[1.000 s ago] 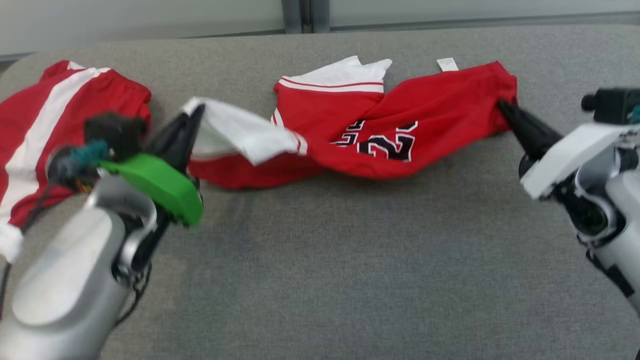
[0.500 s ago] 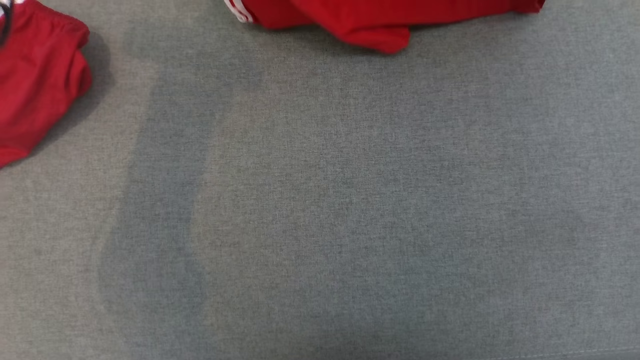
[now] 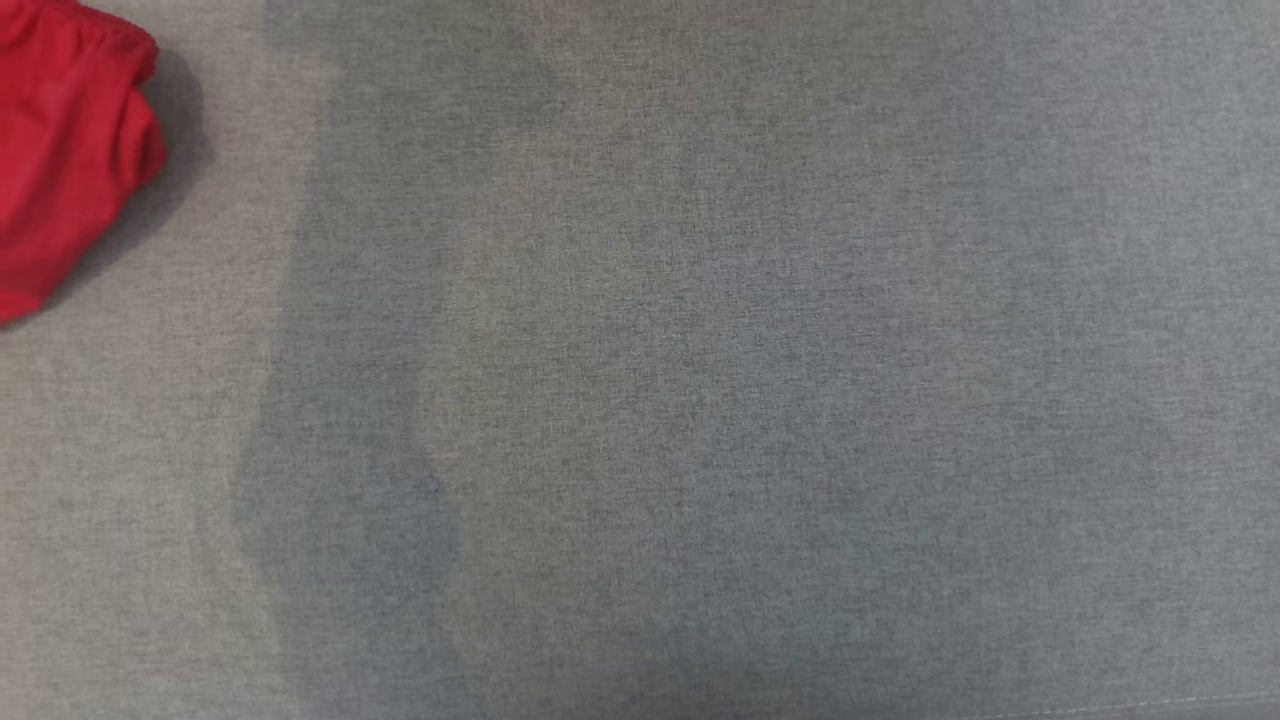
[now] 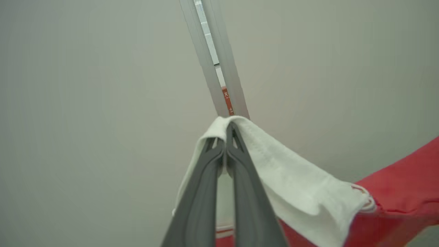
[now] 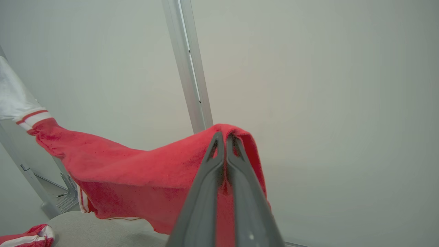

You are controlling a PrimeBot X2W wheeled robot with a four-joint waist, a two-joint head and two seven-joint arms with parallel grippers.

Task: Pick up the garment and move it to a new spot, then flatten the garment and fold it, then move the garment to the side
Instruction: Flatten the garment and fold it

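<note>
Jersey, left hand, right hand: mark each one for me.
jersey (image 5: 137, 178), right wrist view, on its hanging red body.
left hand (image 4: 225, 140), left wrist view, at the shut fingertips pinching the jersey's white part.
right hand (image 5: 224, 137), right wrist view, at the shut fingertips pinching its red edge.

Btwn left pincer & right pincer: garment, above table; other garment on table, far left.

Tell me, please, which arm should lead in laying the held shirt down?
Probably the right. Both the right gripper and left gripper pinch the shirt, but another red garment lies on the table at the left.
</note>
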